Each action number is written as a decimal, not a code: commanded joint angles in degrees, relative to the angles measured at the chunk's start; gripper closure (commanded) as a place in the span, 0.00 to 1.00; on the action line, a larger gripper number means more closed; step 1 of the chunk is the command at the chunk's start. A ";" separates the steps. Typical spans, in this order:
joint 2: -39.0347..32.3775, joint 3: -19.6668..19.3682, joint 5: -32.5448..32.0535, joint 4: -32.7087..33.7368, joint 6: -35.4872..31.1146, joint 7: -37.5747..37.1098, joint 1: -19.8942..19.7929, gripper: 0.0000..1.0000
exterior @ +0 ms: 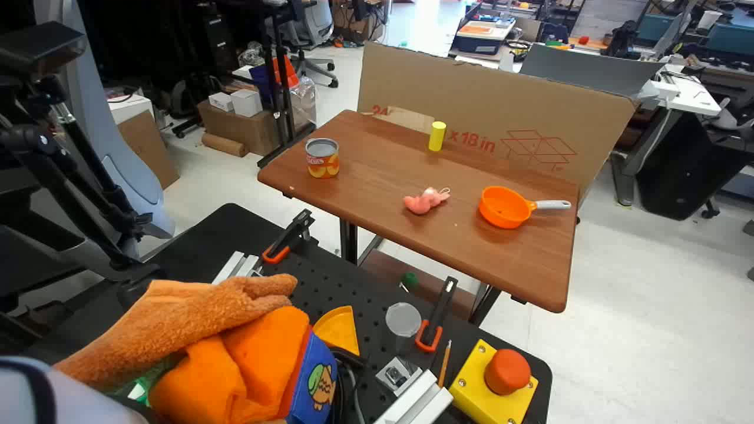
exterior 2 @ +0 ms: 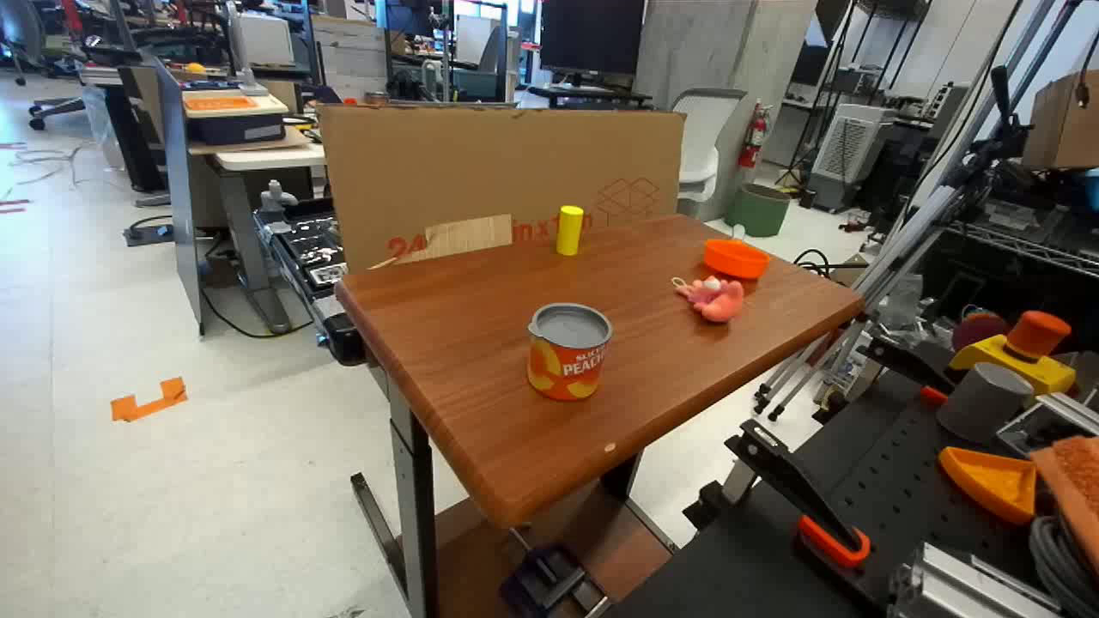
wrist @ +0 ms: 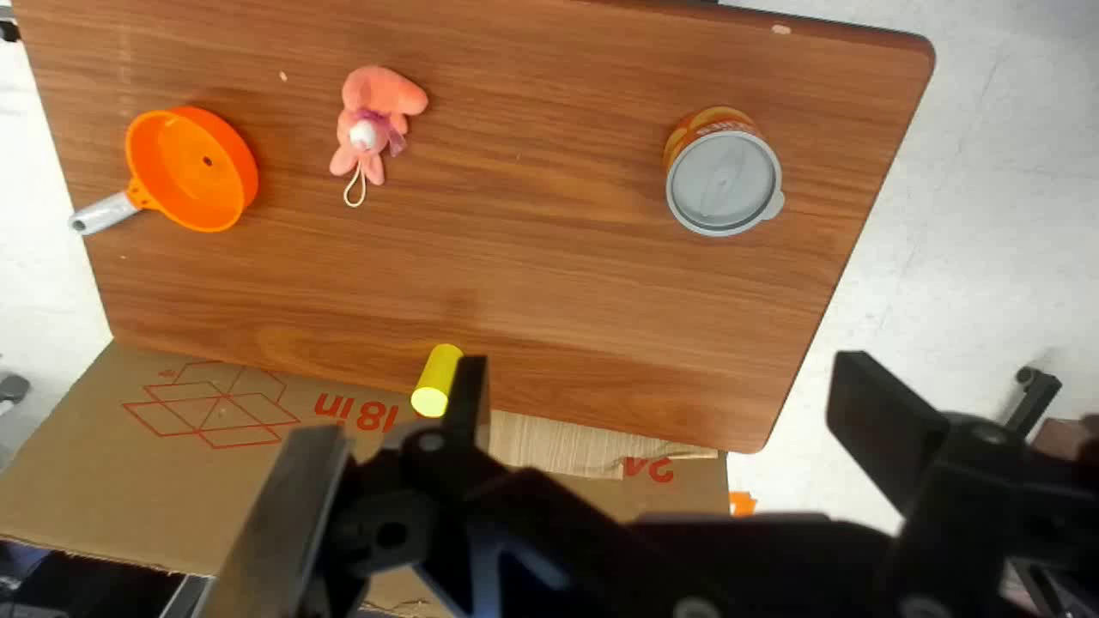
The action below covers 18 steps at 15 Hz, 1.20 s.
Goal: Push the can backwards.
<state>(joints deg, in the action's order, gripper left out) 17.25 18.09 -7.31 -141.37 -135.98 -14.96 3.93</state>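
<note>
1 tool is gaping wide. On worktop, 1 can is standing nr corner, black bench side; 1 pink plush is lying btwn short edges; 1 orange pan sitting nr opp. short edge; 1 yellow cyl. standing by far edge.

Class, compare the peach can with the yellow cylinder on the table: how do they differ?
The peach can has printed orange sides and a grey top; the yellow cylinder is plain. The can is broad and squat; the cylinder is slim. The can stands away from the cardboard panel; the cylinder stands close to it. Both are upright on the table.
</note>
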 commanded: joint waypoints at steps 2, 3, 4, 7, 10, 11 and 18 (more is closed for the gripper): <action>-0.14 -1.42 -0.60 0.10 0.14 -0.42 1.45 0.00; -0.14 -1.42 -0.60 0.10 0.14 -0.42 1.45 0.00; -0.14 -1.42 -0.60 0.10 0.14 -0.42 1.45 0.00; -0.14 -1.42 -0.60 0.10 0.14 -0.42 1.45 0.00; -2.85 -0.71 -0.22 0.84 2.39 -5.02 0.78 0.00; -3.92 -0.52 -0.10 1.00 2.90 -6.72 0.79 0.00; -18.24 -0.04 -8.52 0.87 1.34 -27.87 1.61 0.00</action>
<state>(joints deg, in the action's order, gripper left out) 5.84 18.60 -10.56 -141.60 -132.76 -34.91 4.12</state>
